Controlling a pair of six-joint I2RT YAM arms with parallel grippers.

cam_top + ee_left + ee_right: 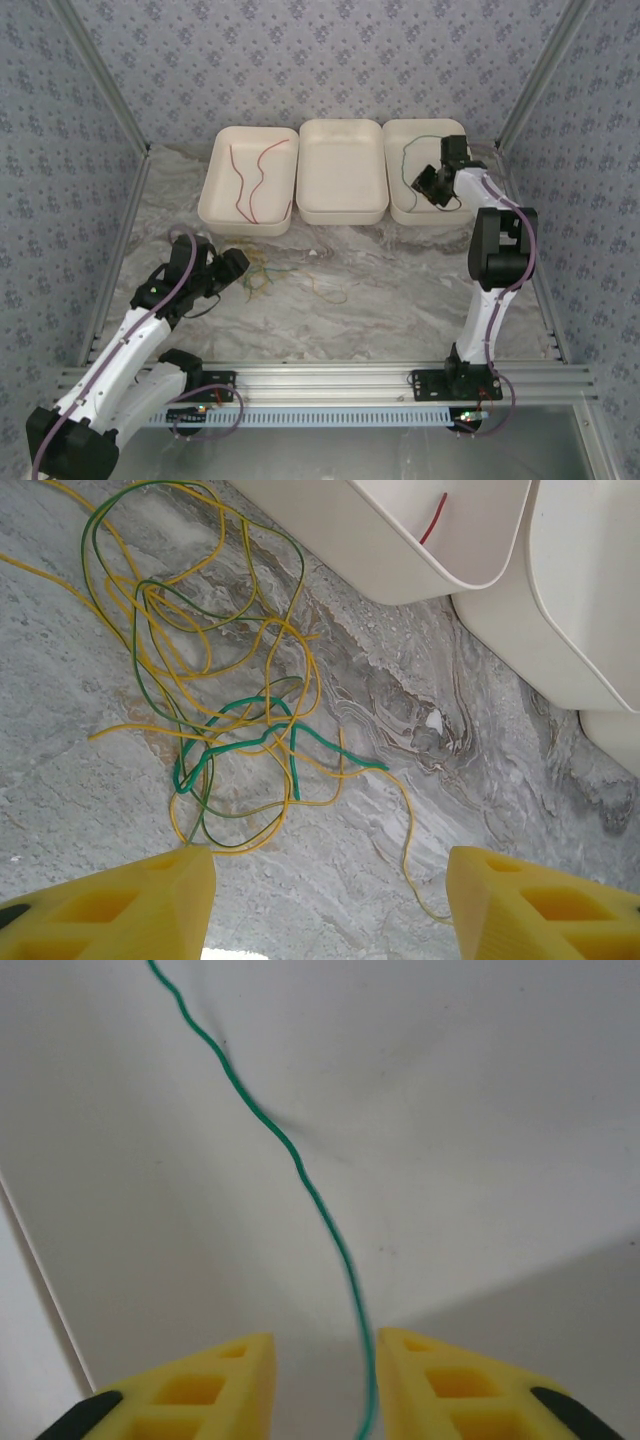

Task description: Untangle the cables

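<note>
Top view: three white trays in a row along the far edge of the table [400, 290]. In the left tray [215, 205], two red cables [250, 180]. Beside it, the middle tray [342, 170]. In the right tray [420, 217], one green cable [300, 1175].

Low over the floor of the right tray, the right gripper [325, 1390], jaws at a narrow gap. Green cable passing between the fingertips, close beside the right-hand one and, as far as visible, not pinched.

Above the near-left part of the table, the left gripper [330, 910], jaws spread wide, holding nothing, aimed at the tangle [220, 710]. Yellow-orange and green cables looped through one another on the marbled surface, near the left tray's near wall. A bright green strand [250, 742] uppermost across the lower loops; a yellow end [408, 850] trailing toward the gripper's right finger.

Step in hand, judged from the layout: sorting by colour, with one green cable apparently set down on the right and the knot not yet touched on the left.

Next move, likely: raising the right gripper off the tray without dragging the cable along. Then closing the left gripper on one free end or the topmost green strand and drawing it out slowly, to avoid tightening the loops or hauling the whole clump.

Brands, labels, writing: none legible.
</note>
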